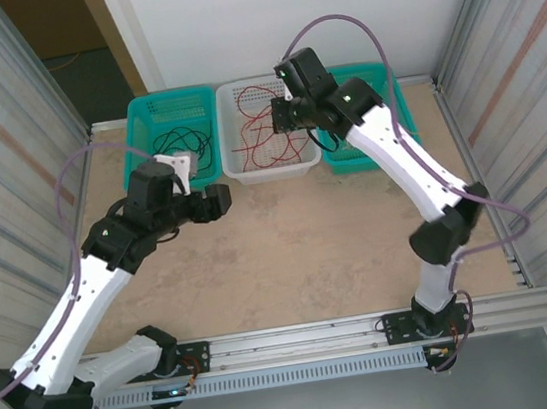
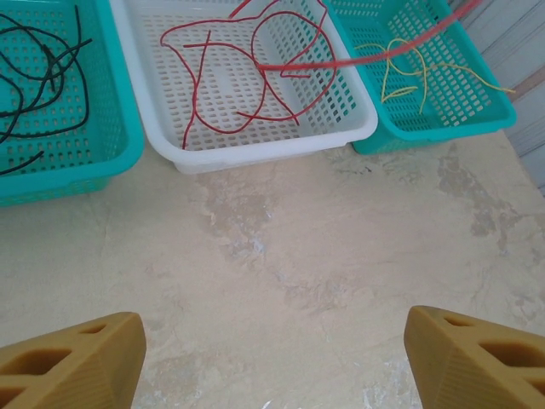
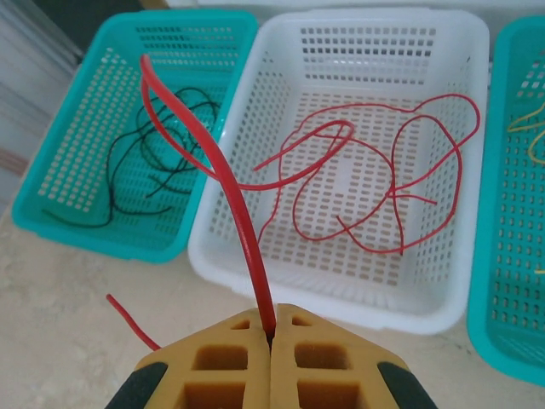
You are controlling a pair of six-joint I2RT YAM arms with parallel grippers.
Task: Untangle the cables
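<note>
Right wrist view: I see one red cable (image 3: 230,196) pinched tight in my right gripper (image 3: 272,336). It rises over the white basket (image 3: 341,298), where more red cables (image 3: 400,196) lie. There are three baskets in a row. Black cables (image 3: 157,170) lie in the left teal basket (image 3: 94,230), and yellow cables (image 2: 387,72) lie in the right teal basket (image 2: 443,128). My left gripper (image 2: 272,341) hangs wide open above the table (image 2: 281,256).

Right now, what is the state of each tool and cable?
Left tool: open, empty.
Right tool: shut on one red cable.
Red cable: pinched, held up.
Other red cables: loose in white basket.
Black cables: loose in left teal basket.
Yellow cables: loose in right teal basket.
</note>
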